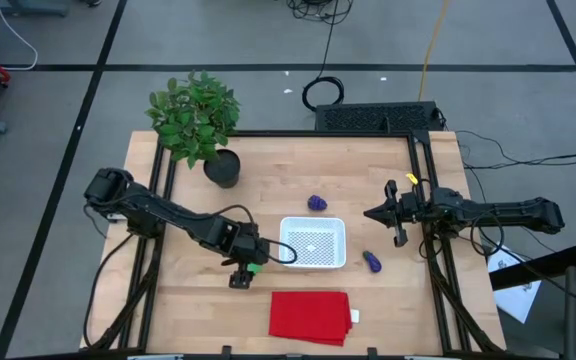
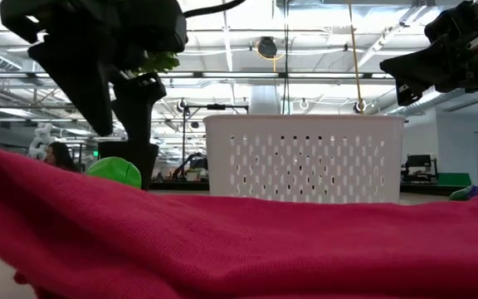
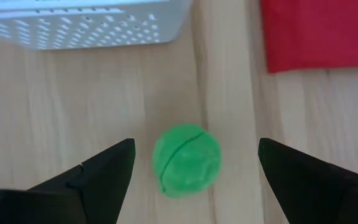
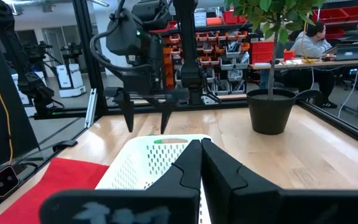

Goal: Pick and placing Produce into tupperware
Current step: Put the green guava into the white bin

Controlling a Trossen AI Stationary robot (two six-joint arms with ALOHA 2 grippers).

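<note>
Red cloth (image 1: 310, 316): folded, flat on the table (image 1: 368, 160), at the near edge, just in front of the white basket (image 1: 314, 243); fills the foreground in the low view (image 2: 239, 241).

White basket: square, perforated, shallow; sits near the middle of the table; empty.

Green ball (image 3: 186, 160): round, bright green, with a thin seam; on the bare wood just left of the basket, near its front-left corner; not in the basket; seen also in the high view (image 1: 254, 267).

Left claw (image 1: 246, 268): spread wide, straddling the green ball without touching it, fingers (image 3: 98, 177) to either side; held low over the table just left of the basket.

Round purple piece (image 1: 316, 203): on the table just behind the basket, apart from it.

Long dark purple piece (image 1: 372, 262): on the table just right of the basket's front-right corner.

Right claw (image 1: 371, 213): pressed together, holding nothing; raised, to the right of the basket and well apart from it.

Potted plant (image 1: 200, 122): leafy, in a dark pot, upright, far to the back-left of the basket.
</note>
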